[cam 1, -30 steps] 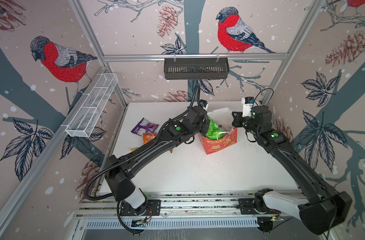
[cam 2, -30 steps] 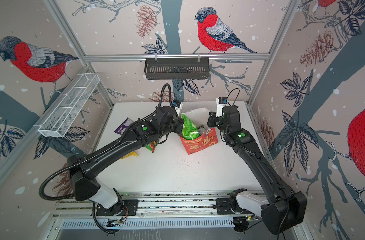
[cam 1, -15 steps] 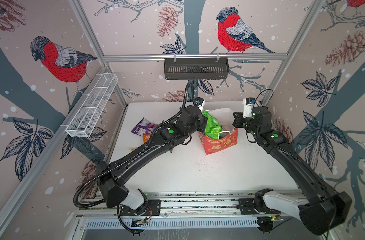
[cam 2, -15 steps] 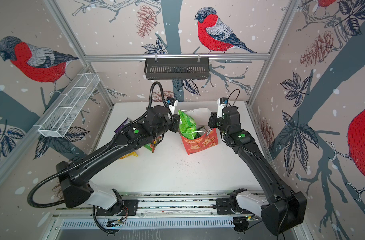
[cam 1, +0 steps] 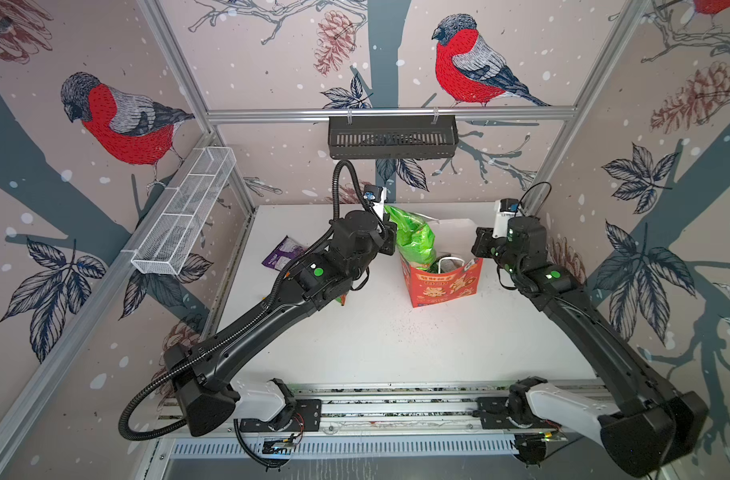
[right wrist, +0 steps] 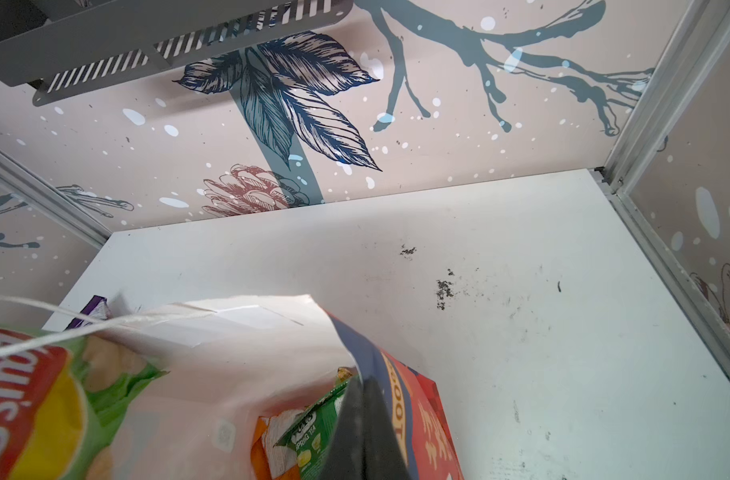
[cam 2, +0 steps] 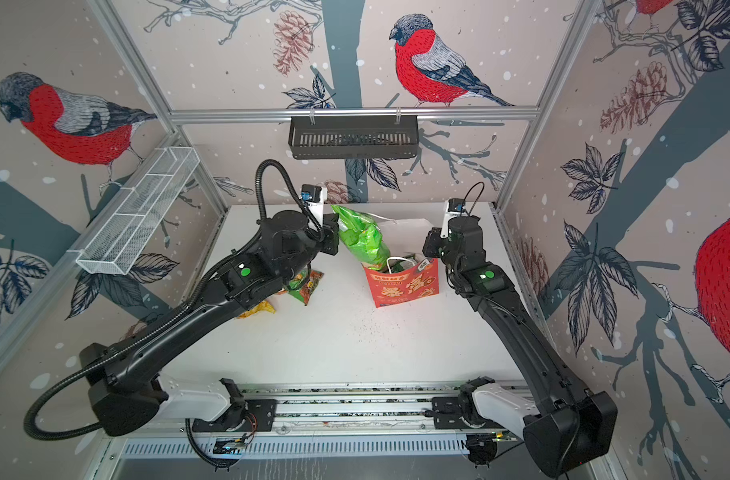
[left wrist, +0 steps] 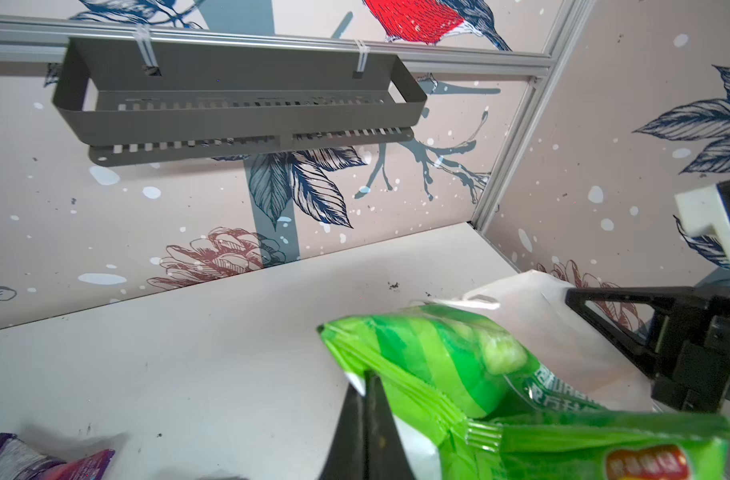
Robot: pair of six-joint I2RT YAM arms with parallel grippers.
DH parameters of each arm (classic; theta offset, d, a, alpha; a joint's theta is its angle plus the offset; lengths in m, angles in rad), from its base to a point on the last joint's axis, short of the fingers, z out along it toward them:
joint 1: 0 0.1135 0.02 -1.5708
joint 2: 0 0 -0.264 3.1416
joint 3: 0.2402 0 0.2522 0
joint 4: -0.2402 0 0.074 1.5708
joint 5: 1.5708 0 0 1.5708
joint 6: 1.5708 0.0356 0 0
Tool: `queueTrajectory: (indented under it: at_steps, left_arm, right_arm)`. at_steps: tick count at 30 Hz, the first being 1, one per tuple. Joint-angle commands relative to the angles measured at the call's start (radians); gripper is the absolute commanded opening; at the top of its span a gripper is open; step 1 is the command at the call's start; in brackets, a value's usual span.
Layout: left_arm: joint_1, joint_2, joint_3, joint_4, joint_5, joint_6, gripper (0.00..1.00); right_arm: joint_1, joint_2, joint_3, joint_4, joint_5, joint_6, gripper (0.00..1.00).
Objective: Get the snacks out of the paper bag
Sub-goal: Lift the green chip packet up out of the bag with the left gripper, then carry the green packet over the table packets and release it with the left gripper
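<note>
Clock directions are read in both top views, dial centred on the bag (cam 1: 442, 286), 12 toward the back wall. The bag stands upright on the table (cam 1: 375, 340), mouth open.

The left gripper (left wrist: 365, 399), at 10 o'clock, has its fingers pressed together, pinching an edge of the green packet (cam 1: 415, 237). The packet is raised and tilted toward 11 o'clock, and its lower end sits in the bag mouth. The right gripper (right wrist: 363, 409), at 2 o'clock, is clamped on the bag's rim.

A cord handle (right wrist: 84, 324) lies across the green packet. Inside the bag lie a small green packet (right wrist: 313, 428) and an orange packet (right wrist: 263, 440).

At 9 o'clock a green-red packet (cam 2: 307, 286) and a yellow packet (cam 2: 259, 308) lie on the table, partly covered by the left arm (cam 2: 188, 326). A purple packet (cam 1: 284, 255) lies at 10 o'clock.

A black shelf (cam 1: 392, 137) hangs at 12 o'clock. A wire basket (cam 1: 184, 212) hangs at 10 o'clock.
</note>
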Motion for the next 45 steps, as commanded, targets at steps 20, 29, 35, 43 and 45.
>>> queueTrajectory:
  at_steps: [20,29,35,43,45]
  left_arm:
    - [0.063,-0.024,-0.027,0.204,0.019,0.024,0.00]
    - [0.089,0.024,0.048,0.203,0.015,0.048,0.00]
    - [0.091,0.053,0.092,0.202,0.046,0.042,0.00]
    - [0.092,0.096,0.187,0.143,0.021,0.058,0.00]
    - [0.095,0.103,0.217,0.122,-0.006,0.070,0.00]
  right_arm:
    - [-0.011,-0.021,-0.032,0.051,0.031,0.070,0.00]
    - [-0.018,-0.038,-0.053,0.058,0.034,0.068,0.00]
    - [-0.024,-0.039,-0.055,0.065,0.024,0.069,0.00]
    - [-0.036,-0.046,-0.057,0.059,0.004,0.070,0.00]
    - [-0.037,-0.043,-0.057,0.055,-0.006,0.070,0.00]
